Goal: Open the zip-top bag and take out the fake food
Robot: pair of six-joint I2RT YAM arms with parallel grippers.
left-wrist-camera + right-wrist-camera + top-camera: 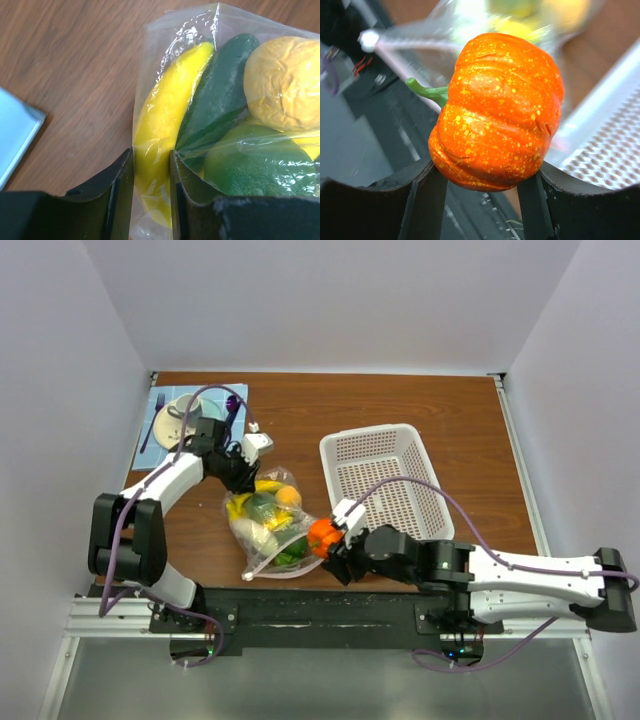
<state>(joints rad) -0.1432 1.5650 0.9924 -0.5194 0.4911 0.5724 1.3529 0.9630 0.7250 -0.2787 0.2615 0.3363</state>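
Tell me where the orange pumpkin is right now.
The orange pumpkin sits gripped in the right hand, just outside the zip-top bag, front-left of the white basket.

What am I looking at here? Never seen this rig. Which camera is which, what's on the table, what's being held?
Two robot arms are bolted at the near edge of a wooden table. The wide picture comes from a fixed camera above and behind them. The other two come from a camera on each wrist, looking past that arm's own fingers.

On the table: a clear zip-top bag of plastic fruit and vegetables, a white perforated basket, and a blue mat with dishes at the far left corner.

The right pincer holds an orange toy pumpkin, outside the bag. The left pincer straddles the bag's edge, with a yellow banana inside the plastic between its fingers.
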